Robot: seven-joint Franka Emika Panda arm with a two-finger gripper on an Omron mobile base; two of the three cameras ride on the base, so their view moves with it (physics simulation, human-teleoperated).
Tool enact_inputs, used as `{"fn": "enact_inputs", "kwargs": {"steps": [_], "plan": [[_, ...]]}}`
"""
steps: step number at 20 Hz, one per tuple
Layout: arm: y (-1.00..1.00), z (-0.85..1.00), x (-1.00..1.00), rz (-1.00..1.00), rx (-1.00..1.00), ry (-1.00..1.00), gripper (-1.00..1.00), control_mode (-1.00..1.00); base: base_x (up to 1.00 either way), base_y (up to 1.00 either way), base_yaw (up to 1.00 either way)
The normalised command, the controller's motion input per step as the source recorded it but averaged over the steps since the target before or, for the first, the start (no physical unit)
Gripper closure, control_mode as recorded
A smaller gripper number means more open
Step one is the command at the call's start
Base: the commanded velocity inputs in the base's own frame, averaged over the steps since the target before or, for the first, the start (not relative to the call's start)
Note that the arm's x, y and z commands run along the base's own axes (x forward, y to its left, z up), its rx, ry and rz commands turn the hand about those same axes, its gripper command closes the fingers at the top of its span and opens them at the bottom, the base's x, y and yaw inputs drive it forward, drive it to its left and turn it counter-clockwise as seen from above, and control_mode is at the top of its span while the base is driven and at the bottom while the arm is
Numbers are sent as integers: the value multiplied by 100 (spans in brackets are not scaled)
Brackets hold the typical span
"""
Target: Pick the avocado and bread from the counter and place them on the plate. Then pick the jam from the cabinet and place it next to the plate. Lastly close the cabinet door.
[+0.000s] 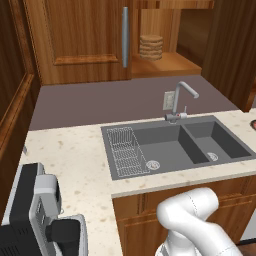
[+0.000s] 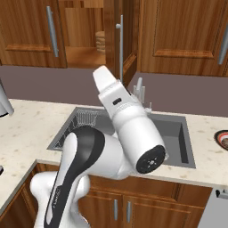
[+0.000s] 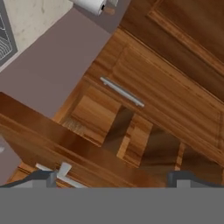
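Grey steel sink, chrome faucet, mauve back wall, possibly a coffee machine

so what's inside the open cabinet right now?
In the left base view, the cabinet stands open, with a round tan ribbed container at the back of its wooden shelf. The closed left door and the open door hide the rest; nothing else is visible.

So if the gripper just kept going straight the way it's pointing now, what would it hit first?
Probably the open cabinet door, whose edge crosses the hand view just ahead of the open gripper. Beyond it lies the cabinet interior; how far off is unclear.
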Motion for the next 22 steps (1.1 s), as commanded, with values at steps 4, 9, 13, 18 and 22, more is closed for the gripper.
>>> {"fn": "enact_inputs", "kwargs": {"steps": [4, 9, 13, 18, 22], "plan": [[-15, -2, 48, 4, 0, 0, -100, -100, 0, 0, 0], [-3, 0, 44, 4, 0, 0, -100, -100, 0, 0, 0], [0, 0, 29, 5, 0, 0, -100, -100, 0, 0, 0], [22, 0, 14, 7, 0, -2, -100, -100, 0, 0, 0], [47, 0, 9, 7, -2, -3, -100, -100, 0, 0, 0]]}}
